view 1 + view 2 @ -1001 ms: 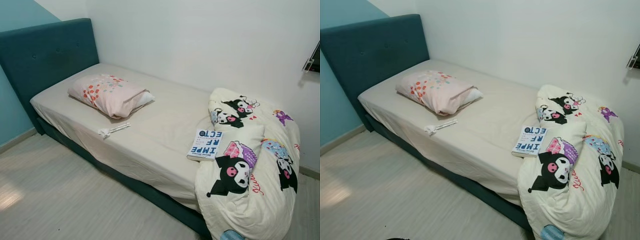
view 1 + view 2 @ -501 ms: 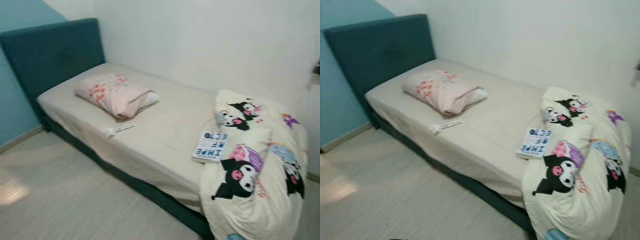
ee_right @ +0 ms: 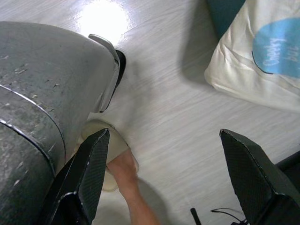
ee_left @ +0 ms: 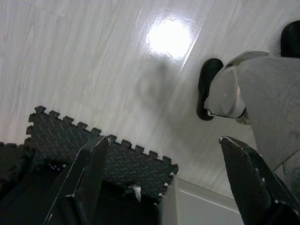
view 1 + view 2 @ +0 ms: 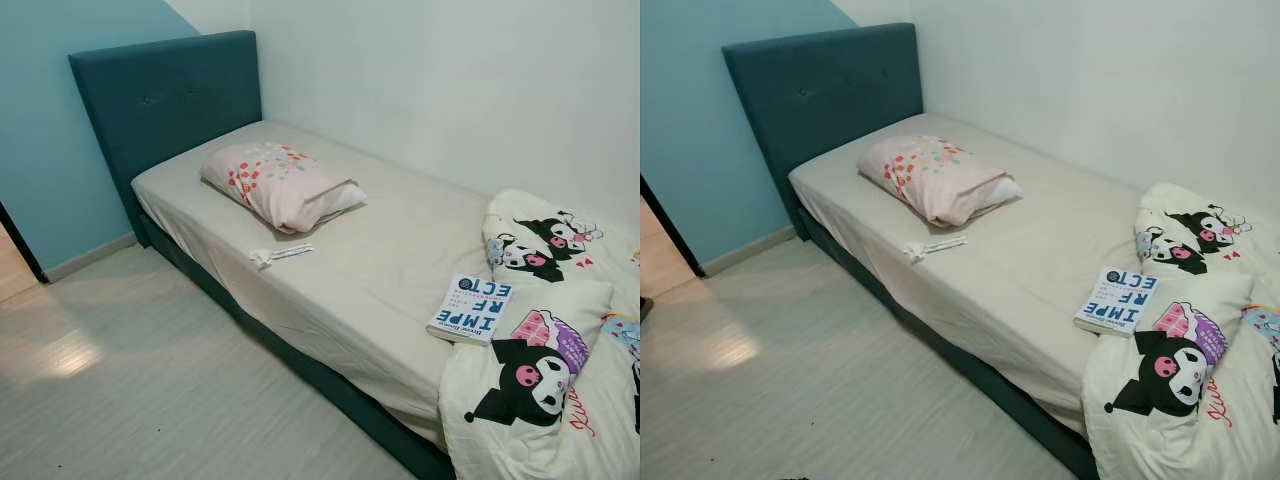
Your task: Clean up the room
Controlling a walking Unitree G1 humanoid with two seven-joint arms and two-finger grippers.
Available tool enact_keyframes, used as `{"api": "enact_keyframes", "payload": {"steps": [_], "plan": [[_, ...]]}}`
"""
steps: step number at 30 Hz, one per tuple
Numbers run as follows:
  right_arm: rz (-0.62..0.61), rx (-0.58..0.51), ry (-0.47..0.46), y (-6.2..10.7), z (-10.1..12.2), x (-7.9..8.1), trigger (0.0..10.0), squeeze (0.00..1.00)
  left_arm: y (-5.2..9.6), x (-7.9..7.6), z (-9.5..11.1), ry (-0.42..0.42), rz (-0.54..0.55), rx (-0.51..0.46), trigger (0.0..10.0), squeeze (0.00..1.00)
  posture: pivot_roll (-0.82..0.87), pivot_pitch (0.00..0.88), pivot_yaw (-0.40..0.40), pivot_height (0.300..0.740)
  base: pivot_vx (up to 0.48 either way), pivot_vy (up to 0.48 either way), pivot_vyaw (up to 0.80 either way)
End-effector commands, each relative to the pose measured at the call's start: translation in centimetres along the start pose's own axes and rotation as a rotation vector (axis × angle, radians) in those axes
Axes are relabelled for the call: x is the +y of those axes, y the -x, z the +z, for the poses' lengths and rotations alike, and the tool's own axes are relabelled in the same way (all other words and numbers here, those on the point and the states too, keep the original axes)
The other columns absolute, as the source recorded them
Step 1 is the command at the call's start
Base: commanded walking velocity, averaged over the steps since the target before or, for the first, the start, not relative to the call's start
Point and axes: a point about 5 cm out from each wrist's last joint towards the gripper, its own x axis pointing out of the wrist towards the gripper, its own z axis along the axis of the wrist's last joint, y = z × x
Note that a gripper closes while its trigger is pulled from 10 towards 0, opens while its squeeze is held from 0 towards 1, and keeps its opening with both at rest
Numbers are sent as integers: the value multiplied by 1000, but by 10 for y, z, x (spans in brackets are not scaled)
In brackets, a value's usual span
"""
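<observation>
A bed [image 5: 400, 250] with a beige sheet and a teal headboard [image 5: 165, 95] stands against the white wall. On it lie a pink patterned pillow [image 5: 275, 183], a small white wrapper-like item [image 5: 278, 255] near the front edge, and a white-and-blue book [image 5: 472, 308]. A crumpled cream duvet [image 5: 545, 380] with cartoon prints hangs over the bed's right end. My left gripper [image 4: 164, 140] hangs open over the floor. My right gripper [image 3: 164, 136] hangs open over the floor near a corner of the duvet [image 3: 253, 51].
Pale wood floor [image 5: 150, 380] stretches before the bed. A dark doorway edge [image 5: 15, 250] is at the far left. A black foam mat [image 4: 117, 164] lies below my left gripper. A person's foot in a slipper [image 3: 123, 169] stands beside my right leg.
The camera has swung left, so the bed and duvet sit further right in the picture and the doorway edge has come into view. Nothing on the bed has moved.
</observation>
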Motion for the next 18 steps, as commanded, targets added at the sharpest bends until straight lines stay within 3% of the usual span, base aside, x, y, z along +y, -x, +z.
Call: {"api": "enact_keyframes", "payload": {"steps": [1, 13, 18], "plan": [[19, -11, 0, -1, 3, 7, 10000, 0, 0, 0, -1, 12, 6, -5, 10000, 0, 12, 7, -40, 740, 0, 0, 794], [3, -17, -5, -1, 4, 5, 10000, 0, 0, -1, -1, 51, 12, -12, 10000, 0, 9, 0, -44, 740, 42, 0, 769], [1, -25, -27, 0, 4, 5, 10000, 0, 0, -1, 0, 48, 11, -13, 10000, 0, 7, 0, -45, 740, 292, 0, 0]]}}
